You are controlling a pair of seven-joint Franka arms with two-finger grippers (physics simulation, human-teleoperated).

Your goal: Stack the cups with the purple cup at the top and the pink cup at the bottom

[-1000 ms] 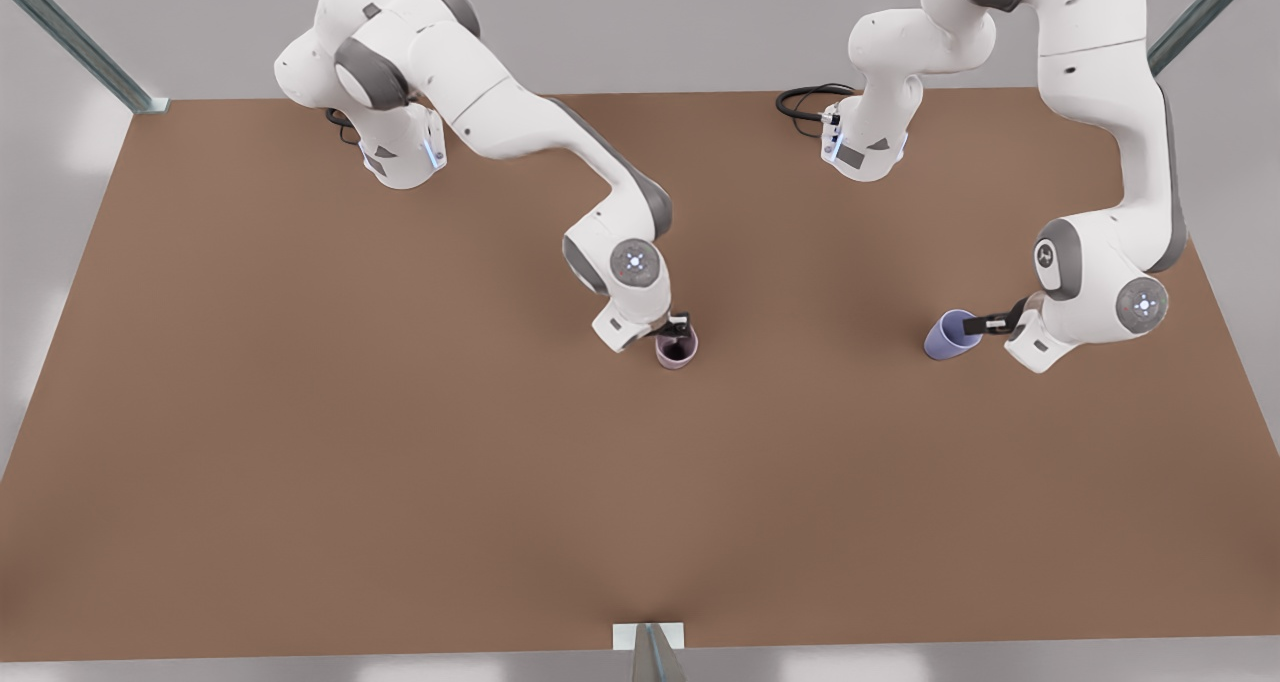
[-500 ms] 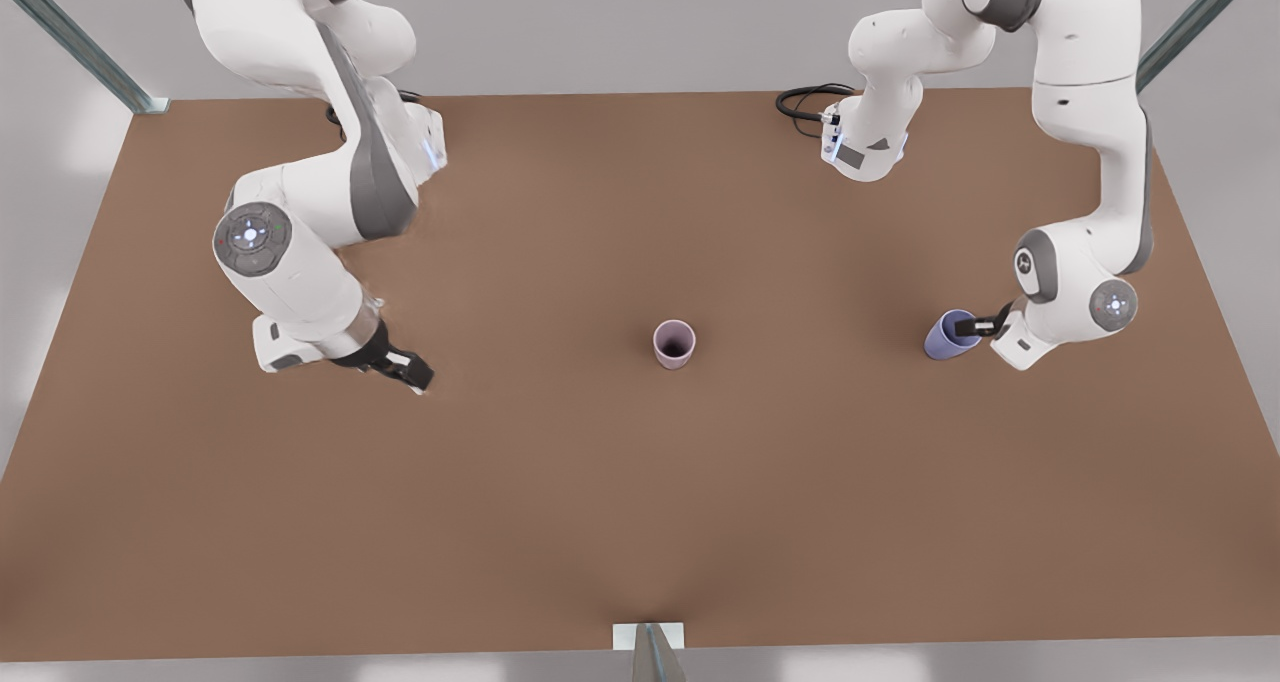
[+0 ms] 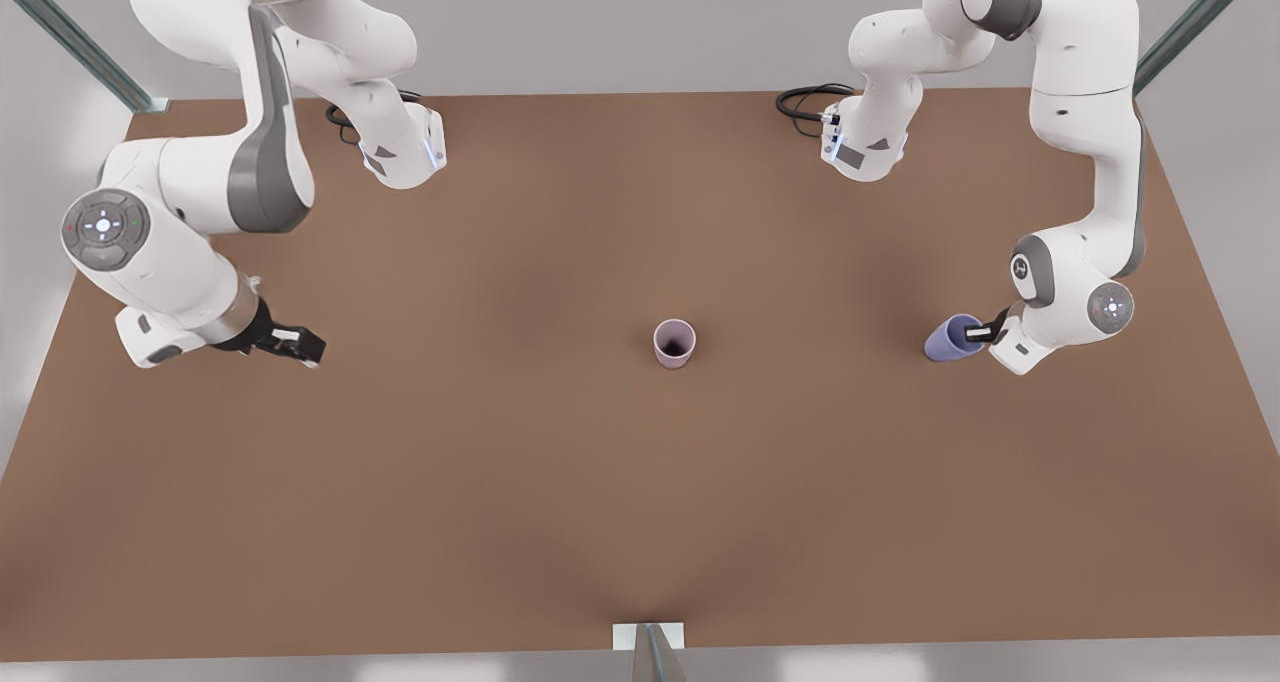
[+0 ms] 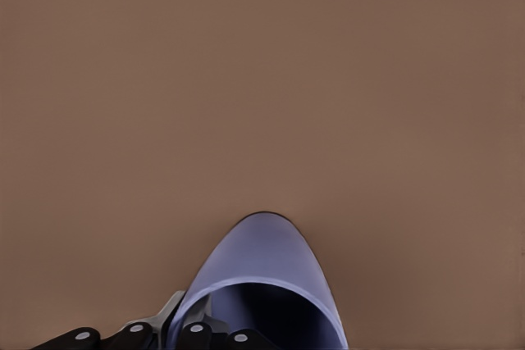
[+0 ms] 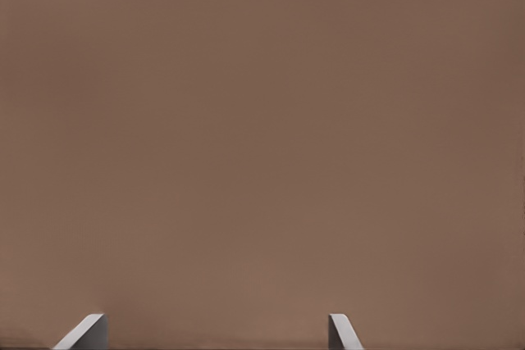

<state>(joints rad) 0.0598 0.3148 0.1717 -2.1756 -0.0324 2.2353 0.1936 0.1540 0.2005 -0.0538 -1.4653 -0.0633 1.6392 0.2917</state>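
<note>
The pink cup [image 3: 674,343] stands upright and alone at the middle of the brown table [image 3: 500,502], its dark inside showing. Toward the front view's right, the purple cup [image 3: 948,339] rests slightly tipped on the table, its mouth turned to my left gripper [image 3: 978,332], which is shut on its rim. The left wrist view shows the same purple cup [image 4: 262,272] close up, with my left gripper [image 4: 176,338] pinching its wall. My right gripper [image 3: 298,347] is far off at the front view's left, low over the table and open. Its two fingertips stand wide apart around the right gripper's [image 5: 213,332] bare gap.
Both arm bases sit at the table's back edge, with a black cable [image 3: 805,102] beside the one on the front view's right. A metal post [image 3: 650,650] stands at the middle of the front edge. Bare table lies between the cups.
My right gripper let go of the pink cup and swung far toward the front view's left. The left gripper closed on the purple cup's rim; the cup tipped slightly.
</note>
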